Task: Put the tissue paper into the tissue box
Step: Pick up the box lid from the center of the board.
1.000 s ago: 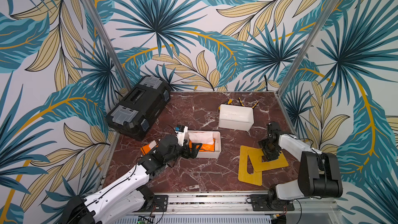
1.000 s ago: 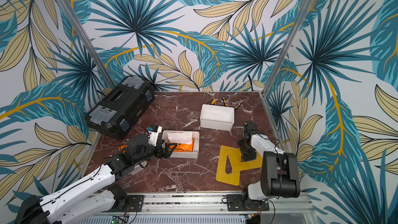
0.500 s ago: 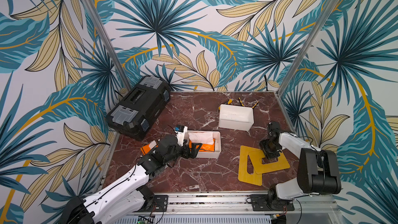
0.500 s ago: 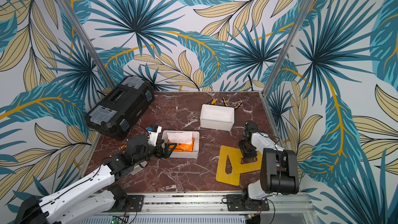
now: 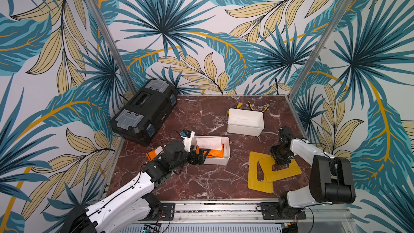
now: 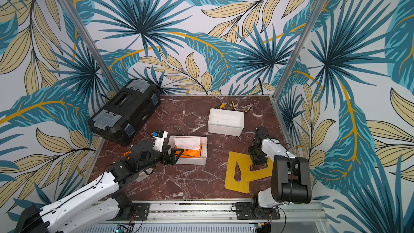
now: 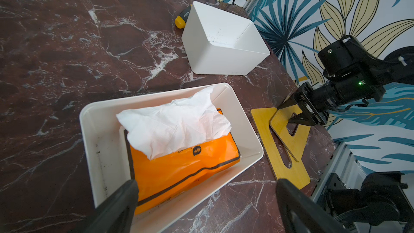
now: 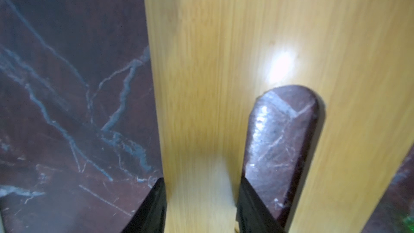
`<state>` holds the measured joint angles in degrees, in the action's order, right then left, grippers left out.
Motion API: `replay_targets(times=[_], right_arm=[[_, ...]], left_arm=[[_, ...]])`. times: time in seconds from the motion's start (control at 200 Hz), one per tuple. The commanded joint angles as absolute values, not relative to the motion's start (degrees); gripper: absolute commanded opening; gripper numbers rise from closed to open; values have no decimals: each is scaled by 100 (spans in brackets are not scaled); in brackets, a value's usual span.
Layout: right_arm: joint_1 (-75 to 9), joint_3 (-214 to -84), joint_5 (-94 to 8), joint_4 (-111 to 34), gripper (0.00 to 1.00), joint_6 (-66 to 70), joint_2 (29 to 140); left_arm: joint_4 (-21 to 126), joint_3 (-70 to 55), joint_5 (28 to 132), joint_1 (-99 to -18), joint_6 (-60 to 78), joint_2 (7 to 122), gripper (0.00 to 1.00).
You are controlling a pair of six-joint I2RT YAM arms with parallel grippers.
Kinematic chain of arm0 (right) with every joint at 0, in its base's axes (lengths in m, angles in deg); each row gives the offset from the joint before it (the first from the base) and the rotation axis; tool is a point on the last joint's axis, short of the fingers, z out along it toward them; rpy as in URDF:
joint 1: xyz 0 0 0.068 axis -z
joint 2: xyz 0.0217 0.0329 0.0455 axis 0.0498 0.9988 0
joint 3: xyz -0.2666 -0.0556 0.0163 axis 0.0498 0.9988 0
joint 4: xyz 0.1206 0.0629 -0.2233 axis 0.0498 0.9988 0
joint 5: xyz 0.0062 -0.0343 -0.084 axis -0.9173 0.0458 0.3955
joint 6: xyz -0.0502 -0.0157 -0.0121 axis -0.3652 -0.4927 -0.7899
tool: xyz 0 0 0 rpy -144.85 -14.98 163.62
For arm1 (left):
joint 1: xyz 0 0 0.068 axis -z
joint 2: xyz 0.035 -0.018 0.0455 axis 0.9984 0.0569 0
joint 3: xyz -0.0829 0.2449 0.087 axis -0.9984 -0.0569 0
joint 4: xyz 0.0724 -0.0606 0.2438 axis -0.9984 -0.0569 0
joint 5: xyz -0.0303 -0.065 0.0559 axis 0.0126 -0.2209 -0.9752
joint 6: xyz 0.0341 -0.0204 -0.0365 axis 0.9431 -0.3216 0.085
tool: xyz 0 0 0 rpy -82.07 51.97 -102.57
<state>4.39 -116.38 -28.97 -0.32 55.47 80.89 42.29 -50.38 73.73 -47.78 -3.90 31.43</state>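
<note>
**Both top views.** Found the left claw (image 5: 201,156) (image 6: 174,155) spread wide at the near end of the tissue box (image 5: 215,162) (image 6: 192,162), gripping nothing. Noted the tissue paper (image 5: 208,142) (image 6: 187,143) standing up out of an orange pack (image 5: 215,153) (image 6: 193,153) that lies inside that box. Placed the right claw (image 5: 282,162) (image 6: 258,160) tips-down on the upper of two overlapping yellow boards (image 5: 289,171) (image 6: 255,174), well apart from the box. Logged a black toolbox (image 5: 145,108) in the far left corner and a second white tub (image 5: 245,124) farther back, all on the marble table (image 5: 201,187).

**Left wrist view.** Saw both fingers (image 7: 121,205) far apart, with the box's near end, part of the orange pack and bare table between them. Saw the tissue paper (image 7: 174,126) draped over the top of the pack (image 7: 179,171), which sits flat in the box (image 7: 105,153). Saw the right claw (image 7: 284,114) pointing down at the slot of a board (image 7: 289,144).

**Right wrist view.** Found the fingers (image 8: 154,209) about half apart, one outside the board's edge over the table (image 8: 67,86), the other in the slot, with a strip of board (image 8: 201,86) between them. Cannot tell whether they press that strip or merely flank it.
</note>
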Motion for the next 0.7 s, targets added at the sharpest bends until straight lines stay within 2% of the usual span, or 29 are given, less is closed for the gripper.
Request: replay_targets(times=[0.0, 0.401, 0.696], right_arm=[[426, -11506, -3176, -426, 33, 5515, 7783], [420, -11439, -3499, -304, 24, 5173, 7023], [370, -11126, -4116, -652, 21, 5161, 6387]], left_arm=[[4170, -5085, 7294, -4763, -333, 3060, 100], [4275, -5093, 7385, -4763, -404, 3100, 100], [4909, -4768, 8328, -4665, -312, 3617, 100]])
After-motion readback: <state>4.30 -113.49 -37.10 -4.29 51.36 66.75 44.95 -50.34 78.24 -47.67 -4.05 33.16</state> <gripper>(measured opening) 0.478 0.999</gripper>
